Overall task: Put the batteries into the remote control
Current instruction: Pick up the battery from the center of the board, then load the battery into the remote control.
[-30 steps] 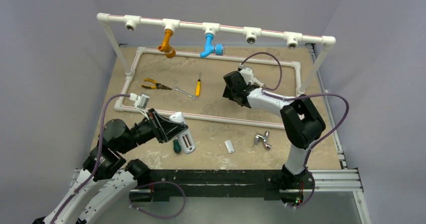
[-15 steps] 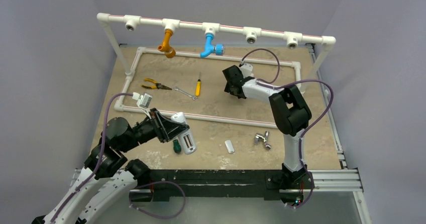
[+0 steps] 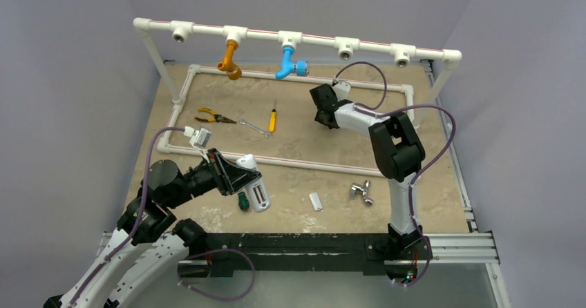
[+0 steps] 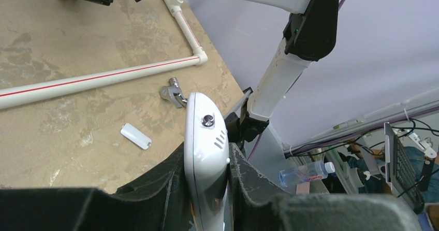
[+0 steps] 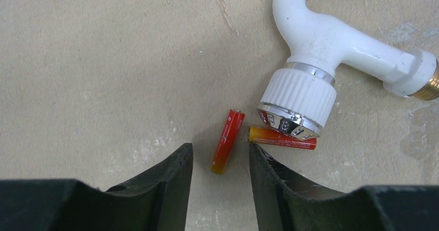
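Right pincer [image 5: 218,148], open, apparently straddles one battery [image 5: 228,136].

White tap [image 5: 310,44] crowds one battery [image 5: 283,139]; the other battery [image 5: 228,141] lies clear.

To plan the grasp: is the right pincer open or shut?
Open: right pincer fingers stand apart, one battery partly between them.

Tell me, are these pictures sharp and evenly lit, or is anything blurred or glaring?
Top external view: soft, even light, faint shadows. Left wrist view: the remote control sits so near the lens that its lower end looks soft. Right wrist view: the batteries are crisp; the chrome ring beside them shows bright glare.
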Tool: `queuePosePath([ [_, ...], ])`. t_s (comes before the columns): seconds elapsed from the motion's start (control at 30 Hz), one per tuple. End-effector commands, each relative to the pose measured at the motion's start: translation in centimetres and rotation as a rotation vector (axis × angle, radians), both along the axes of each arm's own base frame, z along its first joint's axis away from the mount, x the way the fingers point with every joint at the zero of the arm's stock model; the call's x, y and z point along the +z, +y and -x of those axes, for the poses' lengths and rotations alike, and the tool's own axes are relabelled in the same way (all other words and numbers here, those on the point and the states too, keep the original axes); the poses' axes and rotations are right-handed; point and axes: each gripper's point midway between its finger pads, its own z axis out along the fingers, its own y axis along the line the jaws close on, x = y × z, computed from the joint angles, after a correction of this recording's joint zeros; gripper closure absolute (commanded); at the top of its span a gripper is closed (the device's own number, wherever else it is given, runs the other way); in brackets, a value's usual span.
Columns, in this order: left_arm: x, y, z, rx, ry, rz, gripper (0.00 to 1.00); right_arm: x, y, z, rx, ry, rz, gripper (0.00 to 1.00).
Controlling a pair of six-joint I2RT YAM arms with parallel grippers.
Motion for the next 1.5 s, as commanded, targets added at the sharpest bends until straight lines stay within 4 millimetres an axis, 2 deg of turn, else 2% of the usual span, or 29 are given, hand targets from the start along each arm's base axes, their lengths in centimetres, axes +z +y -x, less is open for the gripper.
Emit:
queuePosePath([
  [0.0,0.6,-0.2,-0.4,0.0,-0.039,0.019,1.0,-1.4,-0.1,0.3,0.023,0.045,0.026,0.6],
  [0.23,0.0,0.0,-0.4,0.012,-0.026,0.017,1.0,-1.9,-0.5,1.0,0.077,0.047,0.058,0.79],
  [0.47,-0.4,0.0,-0.5,0.018,-0.015,0.013,1.0,-2.5,2.6,2.6,0.307,0.067,-0.03,0.95],
  [0.53,-0.7,0.1,-0.6,0.025,-0.011,0.009,1.0,-2.0,3.1,3.5,0.366,0.052,-0.029,1.0],
  [0.63,-1.1,0.2,-0.7,0.033,-0.007,0.004,1.0,-0.5,3.9,5.0,0.468,0.008,-0.036,1.0],
  [0.73,-1.5,0.1,-0.9,0.038,-0.003,0.0,1.0,2.0,5.3,6.7,0.59,-0.072,-0.087,1.0],
  [0.83,-1.8,-0.1,-1.0,0.03,0.003,-0.008,1.0,5.4,6.6,9.5,0.715,-0.191,-0.108,1.0],
  [0.87,-1.8,-0.2,-1.1,0.029,0.004,-0.009,1.0,7.6,7.2,10.5,0.762,-0.258,-0.116,1.0],
  [0.97,-2.0,-0.1,-1.3,0.038,0.006,-0.008,1.0,10.8,8.3,14.6,0.877,-0.346,-0.156,1.0],
  [1.0,-2.0,-0.1,-1.3,0.043,0.006,-0.006,1.0,12.6,8.7,15.5,0.895,-0.399,-0.192,1.0],
  [1.17,-2.3,0.0,-1.5,0.061,0.007,0.006,1.0,17.5,8.1,22.3,1.007,-0.607,-0.376,1.0],
  [1.3,-2.0,-0.7,-1.3,0.01,-0.012,0.02,1.0,21.7,8.5,29.5,1.299,-0.776,-0.507,1.0],
  [1.47,-1.0,-1.8,-1.0,-0.059,-0.05,0.055,1.0,25.5,7.8,35.9,1.546,-0.966,-0.574,1.0],
])
